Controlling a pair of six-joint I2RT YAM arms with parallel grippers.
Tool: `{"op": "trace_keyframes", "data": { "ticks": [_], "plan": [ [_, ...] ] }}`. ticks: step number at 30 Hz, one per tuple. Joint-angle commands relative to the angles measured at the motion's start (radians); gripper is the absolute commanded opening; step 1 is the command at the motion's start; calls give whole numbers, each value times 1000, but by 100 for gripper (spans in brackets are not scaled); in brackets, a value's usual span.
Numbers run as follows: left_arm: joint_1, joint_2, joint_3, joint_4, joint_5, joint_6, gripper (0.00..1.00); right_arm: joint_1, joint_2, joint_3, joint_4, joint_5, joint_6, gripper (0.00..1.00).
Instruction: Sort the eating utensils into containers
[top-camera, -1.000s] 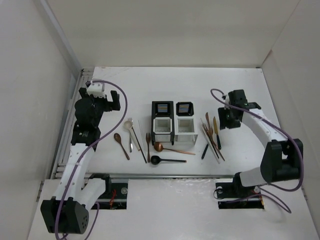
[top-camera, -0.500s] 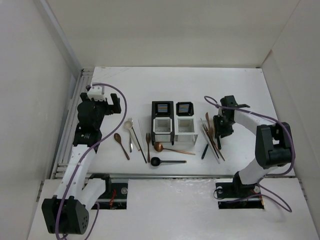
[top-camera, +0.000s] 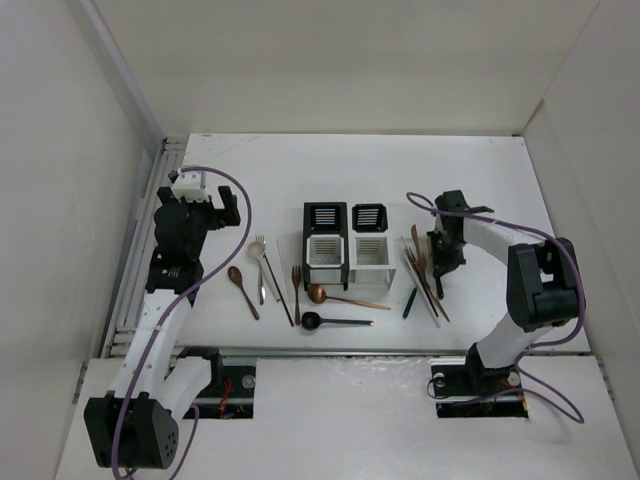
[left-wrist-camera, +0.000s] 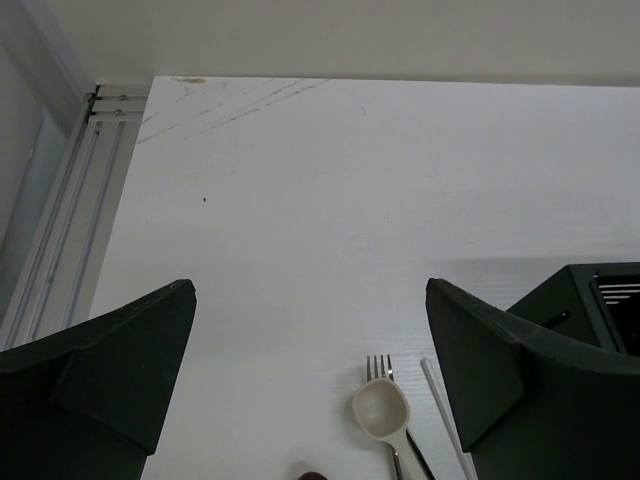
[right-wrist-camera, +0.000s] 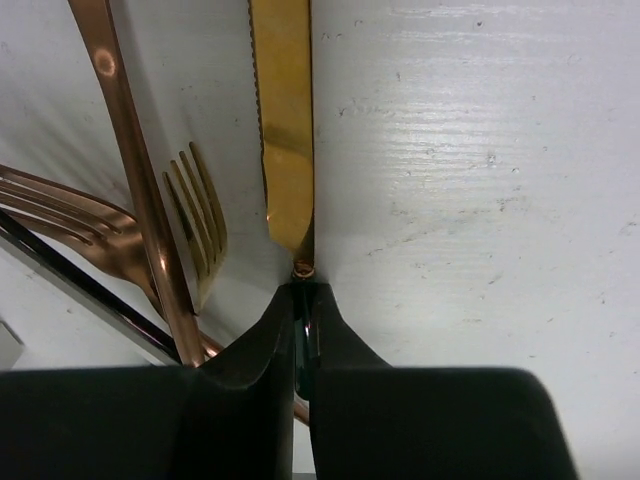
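Step in hand, as judged: lift-off of one utensil from the right-hand pile. Right gripper (right-wrist-camera: 300, 300) is down at the counter (top-camera: 350, 170), jaws drawn almost together on the neck of the gold knife (right-wrist-camera: 282, 120), where blade meets handle; I read it as clamped on the knife, which lies flat on the counter just right of the containers (top-camera: 325, 282). To do it well: raise straight up before any sideways travel, since the grip sits on a thin, slick section and the knife may pivot. Keep it level or blade-down, then carry it left to a compartment and release only once the tip is inside. Obstacles: a gold fork (right-wrist-camera: 200, 215) and a long copper handle (right-wrist-camera: 130, 170) lie just beside the blade on its left, close enough to be dragged along, with darker slim pieces crossing under them. Left gripper (left-wrist-camera: 310, 300) hangs above the counter with jaws spread wide, holding nothing. Below it lie a pale spoon (left-wrist-camera: 380, 410) and a silver fork (left-wrist-camera: 378, 366), well apart from the right arm's path
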Motion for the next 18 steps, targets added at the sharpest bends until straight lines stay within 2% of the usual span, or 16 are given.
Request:
{"op": "trace_keyframes", "data": {
  "ticks": [1,7,10,14,15,18],
  "plan": [
    [6,-25,-8,62,-20,-11,100,4,38,14,15,70,16,0],
    [6,-25,-8,62,-10,-11,100,4,-85,153,-21,236,16,0],
    [6,-16,-17,62,0,-11,100,46,-227,219,59,301,16,0],
    [6,-16,-36,73,20,-11,100,163,-404,165,364,326,26,0],
    [6,-16,-36,73,20,-11,100,194,-450,138,522,314,26,0],
    [6,-16,-36,73,20,-21,100,317,-464,86,733,305,65,0]
  ]
}}
